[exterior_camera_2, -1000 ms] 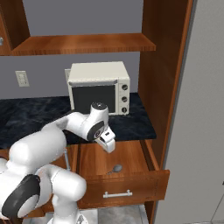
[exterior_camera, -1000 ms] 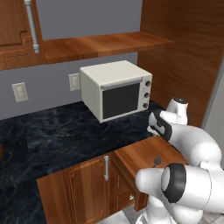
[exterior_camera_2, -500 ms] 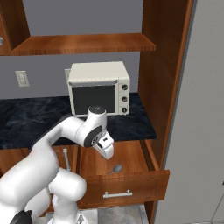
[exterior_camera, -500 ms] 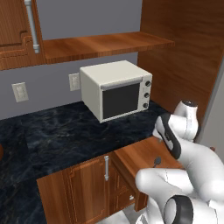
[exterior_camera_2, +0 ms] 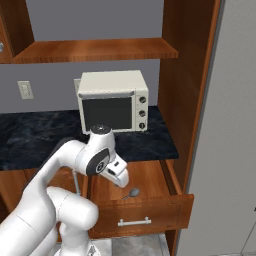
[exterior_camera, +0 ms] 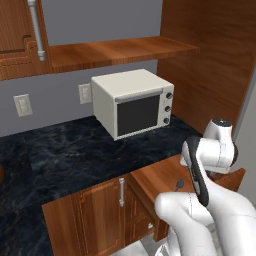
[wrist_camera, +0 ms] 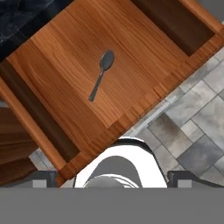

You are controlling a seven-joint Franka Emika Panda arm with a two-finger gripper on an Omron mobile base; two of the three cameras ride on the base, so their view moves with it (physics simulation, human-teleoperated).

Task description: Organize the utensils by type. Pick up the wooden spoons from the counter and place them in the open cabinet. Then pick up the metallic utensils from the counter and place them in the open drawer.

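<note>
Below the dark worktop [exterior_camera_2: 45, 135], a metal spoon [wrist_camera: 101, 74] lies slantwise in the drawer [wrist_camera: 57, 57], farther back than the open, empty pincer [exterior_camera_2: 121, 178].

Wall: flat grey wall [exterior_camera: 100, 30] carrying two white outlets [exterior_camera: 22, 105].
Counter: dark marbled stone counter [exterior_camera: 65, 150] supporting a cream toaster oven [exterior_camera: 132, 102].
Shelf: brown wooden shelf [exterior_camera_2: 95, 50] running above.
Floor: grey stone tiles [wrist_camera: 192, 127] showing below.
</note>
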